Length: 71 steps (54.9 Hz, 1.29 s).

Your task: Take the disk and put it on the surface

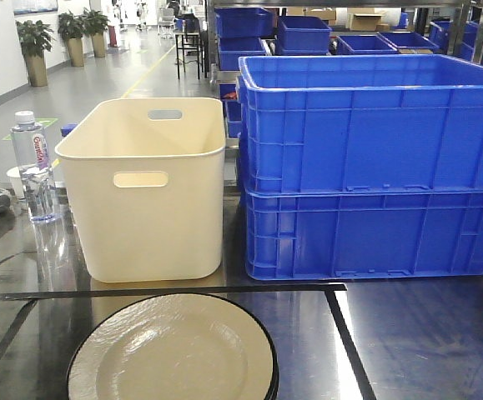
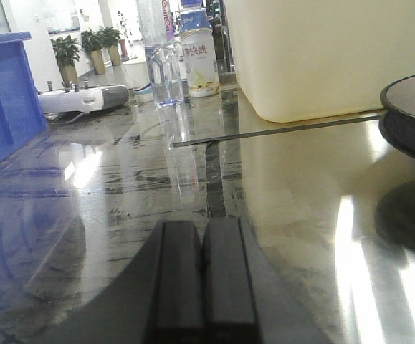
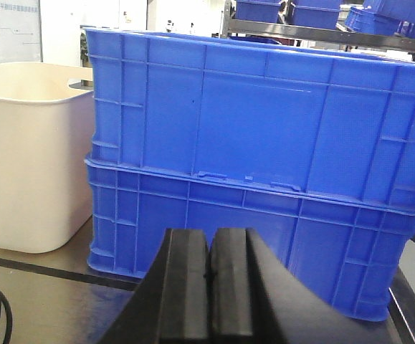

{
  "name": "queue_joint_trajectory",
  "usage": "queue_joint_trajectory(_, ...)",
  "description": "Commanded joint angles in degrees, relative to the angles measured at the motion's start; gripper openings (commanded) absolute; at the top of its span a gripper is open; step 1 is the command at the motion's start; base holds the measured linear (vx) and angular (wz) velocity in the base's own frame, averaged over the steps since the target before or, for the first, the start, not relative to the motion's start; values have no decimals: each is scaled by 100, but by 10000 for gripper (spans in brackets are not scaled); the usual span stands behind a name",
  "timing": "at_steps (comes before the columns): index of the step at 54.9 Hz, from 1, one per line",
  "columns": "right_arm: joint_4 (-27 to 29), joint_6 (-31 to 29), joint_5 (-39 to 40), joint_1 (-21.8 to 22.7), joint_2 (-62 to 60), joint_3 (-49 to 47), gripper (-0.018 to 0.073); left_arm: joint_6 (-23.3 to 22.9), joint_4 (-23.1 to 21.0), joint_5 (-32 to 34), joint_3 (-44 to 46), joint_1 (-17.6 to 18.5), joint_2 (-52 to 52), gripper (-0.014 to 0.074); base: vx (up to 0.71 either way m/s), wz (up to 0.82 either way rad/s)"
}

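Both pincers, the left gripper (image 2: 203, 276) and right gripper (image 3: 208, 287), have their black fingers pressed together on nothing, while the disk (image 1: 173, 350), a cream plate with a thin black rim, sits raised above the glossy dark surface (image 1: 425, 342) inside the black tape lines (image 1: 174, 291), just before the cream tub (image 1: 145, 196).

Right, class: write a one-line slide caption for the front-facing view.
Cream plate raised above taped metal tabletop, before a cream tub and stacked blue crates.
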<state>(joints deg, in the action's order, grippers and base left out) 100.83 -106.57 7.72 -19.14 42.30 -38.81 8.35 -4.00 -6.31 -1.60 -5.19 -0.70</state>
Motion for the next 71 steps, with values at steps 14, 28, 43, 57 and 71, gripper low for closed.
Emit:
queue_joint_trajectory(14,129,-40,-148,-8,-28,-186,-9,-56,-13,510,-142,39,-84,-1,0,0)
queue_joint_trajectory(28,129,-49,-148,-8,-28,-185,-9,-56,-13,510,-142,39,-84,-1,0,0)
queue_joint_trajectory(43,129,209,-464,-8,-28,-185,-9,-56,-13,510,-142,39,-84,-1,0,0)
queue_joint_trajectory(57,-4029,4154,-981,-8,143,-185,-9,-56,-13,510,-142,39,-84,-1,0,0)
queue_joint_trajectory(71,-9926,10296,-1413,-8,144,-185,-9,-56,-13,510,-142,39,-84,-1,0,0)
